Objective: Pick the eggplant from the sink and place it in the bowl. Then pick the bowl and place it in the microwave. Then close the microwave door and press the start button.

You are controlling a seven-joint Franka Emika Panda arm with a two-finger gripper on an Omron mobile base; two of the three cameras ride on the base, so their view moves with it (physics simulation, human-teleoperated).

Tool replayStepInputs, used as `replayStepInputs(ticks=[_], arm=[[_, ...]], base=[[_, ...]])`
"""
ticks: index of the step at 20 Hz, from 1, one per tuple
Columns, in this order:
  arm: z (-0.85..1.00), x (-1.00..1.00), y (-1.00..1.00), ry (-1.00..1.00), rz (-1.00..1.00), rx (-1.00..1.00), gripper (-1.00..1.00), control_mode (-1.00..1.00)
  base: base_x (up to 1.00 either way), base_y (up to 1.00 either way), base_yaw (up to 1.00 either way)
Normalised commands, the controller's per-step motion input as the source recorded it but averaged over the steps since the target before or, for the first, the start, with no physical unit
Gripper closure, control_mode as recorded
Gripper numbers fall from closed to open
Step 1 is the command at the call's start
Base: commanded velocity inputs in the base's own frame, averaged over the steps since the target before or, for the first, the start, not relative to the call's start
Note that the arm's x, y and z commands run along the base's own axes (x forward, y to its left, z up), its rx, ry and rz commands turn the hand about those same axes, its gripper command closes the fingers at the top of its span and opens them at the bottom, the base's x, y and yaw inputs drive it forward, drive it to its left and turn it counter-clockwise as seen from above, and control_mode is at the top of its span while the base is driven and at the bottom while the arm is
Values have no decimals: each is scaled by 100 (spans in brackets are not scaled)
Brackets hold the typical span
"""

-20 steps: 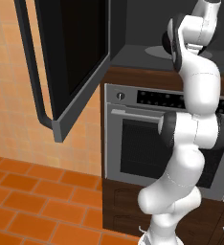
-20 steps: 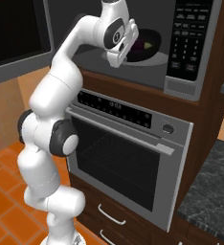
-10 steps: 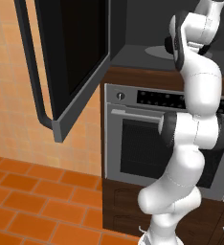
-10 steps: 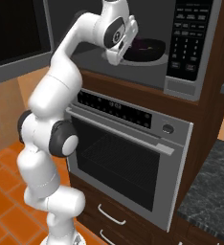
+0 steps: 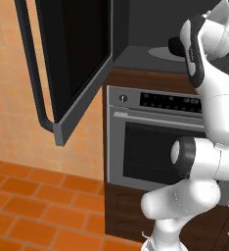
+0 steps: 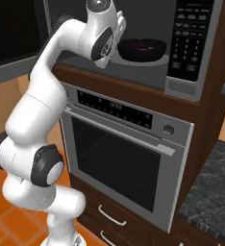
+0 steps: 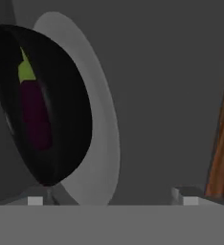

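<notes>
Since a second ago the two-finger gripper (image 7: pixel 111 200) has let go of the round, glossy black bowl (image 6: pixel 141 49) and drawn back a little; its fingertips (image 7: pixel 35 200) now stand spread wide, clear of the rim. That bowl sits on the pale grey round turntable (image 7: pixel 97 124) inside the wide steel-framed microwave (image 6: pixel 181 86), with the small dark purple eggplant (image 7: pixel 35 115) lying in it, green cap showing. At the left, the black glass microwave door (image 5: pixel 70 63) with its long bar handle hangs open above the handled steel oven (image 6: pixel 129 158).
</notes>
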Motion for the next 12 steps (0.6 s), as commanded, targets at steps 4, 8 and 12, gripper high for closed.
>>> replayStepInputs(ticks=[4, 8, 12], arm=[[0, -100, 33, -16, 7, 5, -100, -100], [2, -100, 37, -27, 4, -4, -100, -100], [1, -98, 43, -20, 1, -10, -100, -100]], base=[[0, 0, 0], [0, 0, 0], [0, 0, 0]])
